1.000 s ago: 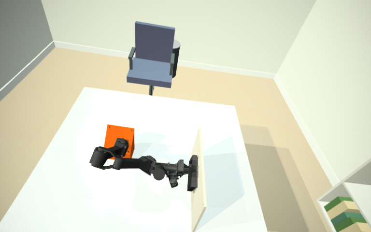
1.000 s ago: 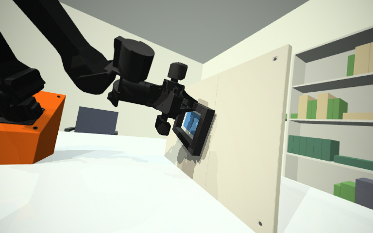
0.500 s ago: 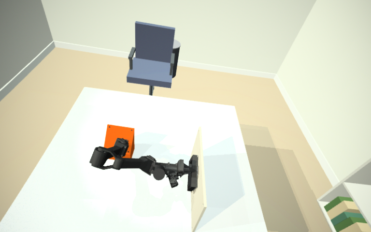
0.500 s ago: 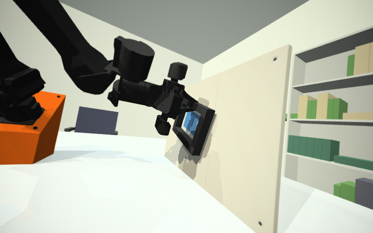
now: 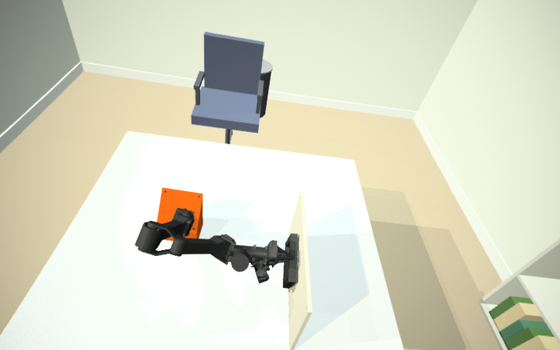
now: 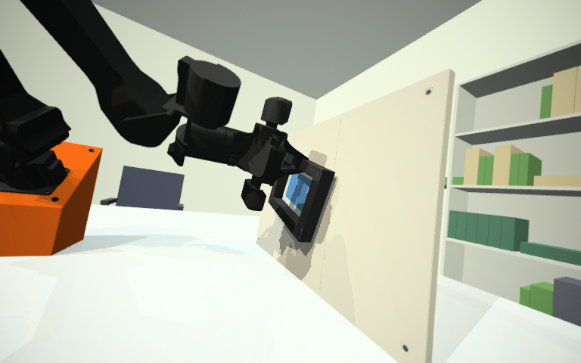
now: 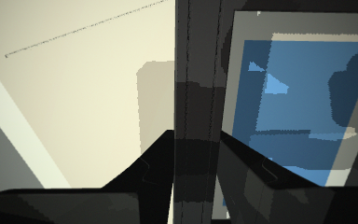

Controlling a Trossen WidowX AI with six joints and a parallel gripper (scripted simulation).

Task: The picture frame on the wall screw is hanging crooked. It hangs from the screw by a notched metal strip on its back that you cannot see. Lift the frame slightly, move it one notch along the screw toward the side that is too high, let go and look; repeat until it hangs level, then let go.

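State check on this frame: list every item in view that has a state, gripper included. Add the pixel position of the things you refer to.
Gripper [image 6: 295, 164] [image 7: 197, 159]: shut on one bar of the picture frame.
Picture frame [image 5: 291, 259] [image 6: 312, 214] [image 7: 198, 112]: in front of the panel, gripped; whether it is level, cannot tell.
Panel [image 5: 304, 247] [image 6: 385, 192] [image 7: 93, 93]: upright on the table.
Office chair [image 5: 231, 68] [image 6: 150, 188]: unoccupied.
Shelf unit [image 5: 480, 302] [image 6: 514, 188]: partly filled.

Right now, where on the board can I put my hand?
The board is bare between the frame and its edge nearest the shelves. It's crowded at the frame's rim, where the gripper is shut on it.
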